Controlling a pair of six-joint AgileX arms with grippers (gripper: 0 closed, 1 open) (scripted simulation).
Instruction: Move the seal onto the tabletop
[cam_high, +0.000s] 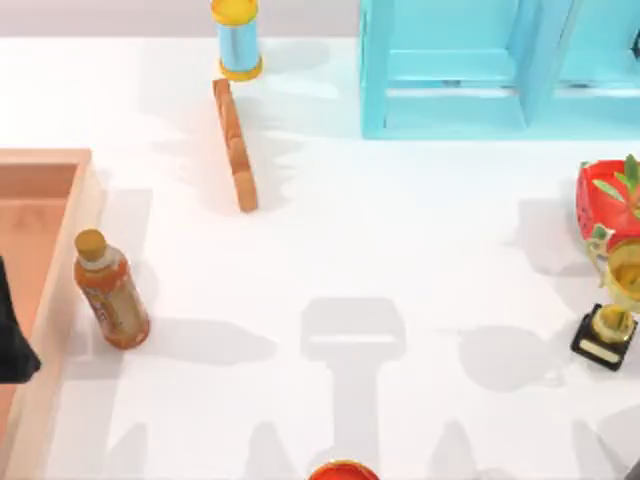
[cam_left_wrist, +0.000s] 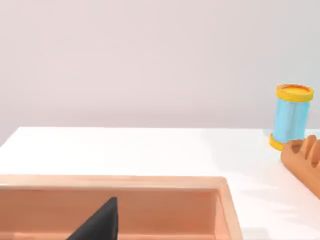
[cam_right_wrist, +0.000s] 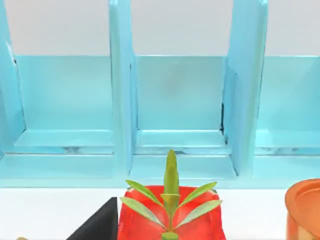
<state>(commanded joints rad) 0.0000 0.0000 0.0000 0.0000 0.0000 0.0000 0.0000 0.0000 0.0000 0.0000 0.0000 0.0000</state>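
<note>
Wide bare middle of the tabletop (cam_high: 400, 230), orange bottle (cam_high: 110, 290) beside wooden tray (cam_high: 60, 300) at left, long bar (cam_high: 235, 145) at the back left of centre, blue shelf (cam_high: 480, 70) far-right, red planter (cam_high: 605, 200) and trophy (cam_high: 612, 320) at right edge.

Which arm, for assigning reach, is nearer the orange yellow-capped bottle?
Left: left gripper over the light wooden tray beside the bottle; right gripper by the red pot, far right.

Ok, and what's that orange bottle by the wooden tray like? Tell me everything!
The bottle is small, with an orange-brown body and a paler label band around its middle. It looks like plastic. A rounded yellow cap is on top, so it is closed. It stands upright on the white tabletop, near the left side, right beside the rim of the light wooden tray. Whether it touches that rim cannot be told. Its soft shadow falls to the right.
</note>
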